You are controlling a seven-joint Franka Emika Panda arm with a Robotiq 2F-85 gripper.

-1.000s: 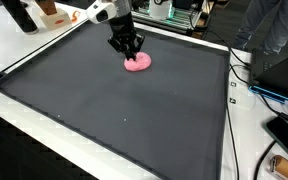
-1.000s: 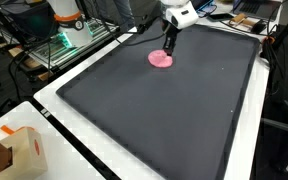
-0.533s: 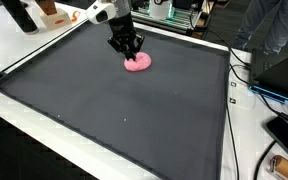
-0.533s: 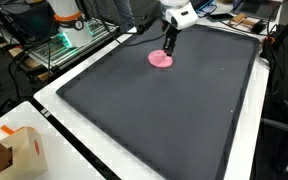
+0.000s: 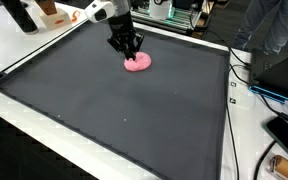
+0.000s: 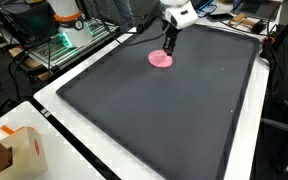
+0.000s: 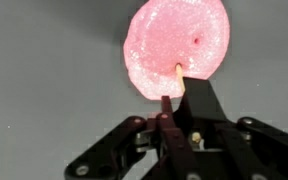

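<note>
Pink blob lies flat on the dark mat, toward the mat's far edge in both exterior views. Wrist view: blob is translucent, speckled and roughly round. Jaws are drawn narrow, tips close together and holding a thin pale stick that reaches into the blob. None of the blob is pinched between them. Arm leans in from the mat's far side, jaws pointing down. White bench borders the mat. Cardboard box sits well apart, at a bench corner.
</note>
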